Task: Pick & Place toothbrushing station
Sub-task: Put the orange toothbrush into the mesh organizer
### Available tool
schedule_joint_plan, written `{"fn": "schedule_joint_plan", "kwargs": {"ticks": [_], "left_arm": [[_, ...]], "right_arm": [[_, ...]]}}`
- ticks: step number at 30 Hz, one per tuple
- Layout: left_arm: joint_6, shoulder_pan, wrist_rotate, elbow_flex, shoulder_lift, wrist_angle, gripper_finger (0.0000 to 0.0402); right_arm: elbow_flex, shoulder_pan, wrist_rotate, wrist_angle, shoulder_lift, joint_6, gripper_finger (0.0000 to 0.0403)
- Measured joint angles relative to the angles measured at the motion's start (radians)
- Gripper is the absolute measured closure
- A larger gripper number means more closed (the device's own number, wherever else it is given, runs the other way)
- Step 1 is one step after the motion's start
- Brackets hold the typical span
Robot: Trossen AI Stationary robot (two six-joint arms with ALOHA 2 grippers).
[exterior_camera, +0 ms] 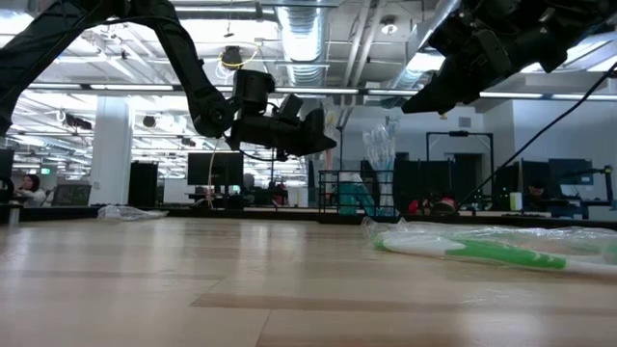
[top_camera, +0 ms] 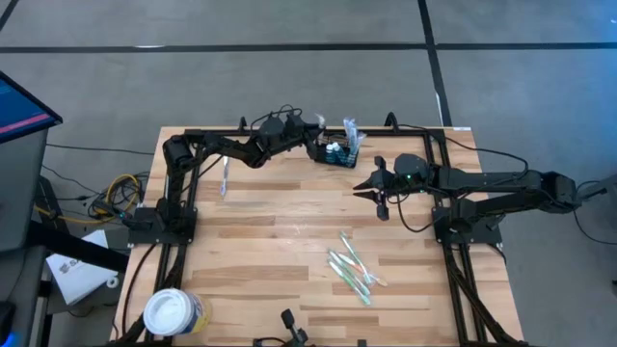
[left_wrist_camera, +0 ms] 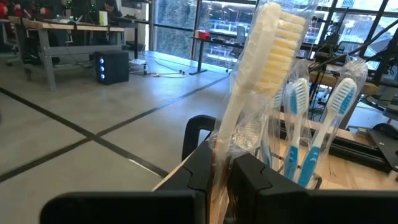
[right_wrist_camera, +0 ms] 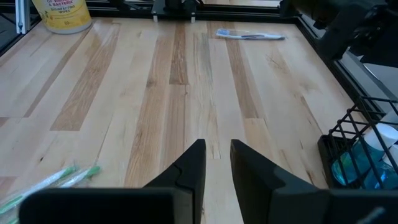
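Two grippers are working upper centre of the high view: the left gripper (top_camera: 315, 133) is pinching a wrapped toothbrush (left_wrist_camera: 264, 68) just left of the toothbrushing station (top_camera: 338, 152). The right gripper (top_camera: 369, 185), fingers slightly parted and empty, is hovering lower right of it, farther off.

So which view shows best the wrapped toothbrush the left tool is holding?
The left wrist view: the white wrapped toothbrush stands close up, pinched by the left tool. The high view gives a small pale sliver; the low view, faint wrappers above the caddy; the right wrist view, nothing.
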Motion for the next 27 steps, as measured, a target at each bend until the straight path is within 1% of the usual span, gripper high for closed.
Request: {"fn": "schedule_joint_plan", "kwargs": {"ticks": [7, 10, 27], "left_arm": [[-0.019, 0.004, 0.000, 0.000, 0.000, -0.001, 0.0382], [-0.019, 0.004, 0.000, 0.000, 0.000, -0.001, 0.0375], [-0.019, 0.004, 0.001, 0.000, -0.001, 0.011, 0.0290]], "right_arm": [[0.000, 0.000, 0.000, -0.001, 0.000, 0.000, 0.0337], [0.000, 0.000, 0.000, -0.002, 0.000, 0.000, 0.0337], [0.000, 0.000, 0.000, -0.007, 0.000, 0.001, 0.0337]]}}
